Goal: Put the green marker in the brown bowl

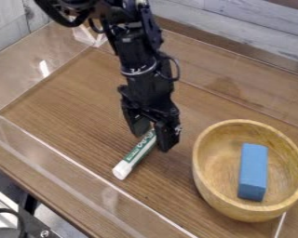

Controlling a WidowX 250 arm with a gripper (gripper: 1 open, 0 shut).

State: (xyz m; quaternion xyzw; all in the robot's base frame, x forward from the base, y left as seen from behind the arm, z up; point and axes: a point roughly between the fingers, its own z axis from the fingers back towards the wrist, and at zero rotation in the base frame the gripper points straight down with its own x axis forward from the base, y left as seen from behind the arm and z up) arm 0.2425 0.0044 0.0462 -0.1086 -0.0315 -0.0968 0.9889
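Arm: we record it reaching down steeply from upper left, gripper (155,136) pointed almost straight at the table (64,102), jaws spread wide, straddling the upper end of the green marker (134,156). The marker lies flat and slanted on the wood, left of the brown bowl (211,177), which holds a blue block (252,171).

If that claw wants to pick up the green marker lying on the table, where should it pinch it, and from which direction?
Probably across the middle of the barrel, coming straight down from above. The marker lies flat on the table, long and slim, so only its two long sides offer parallel faces to squeeze. The open gripper already hangs over its upper end, fingers either side; the bowl sits apart, out of the way.
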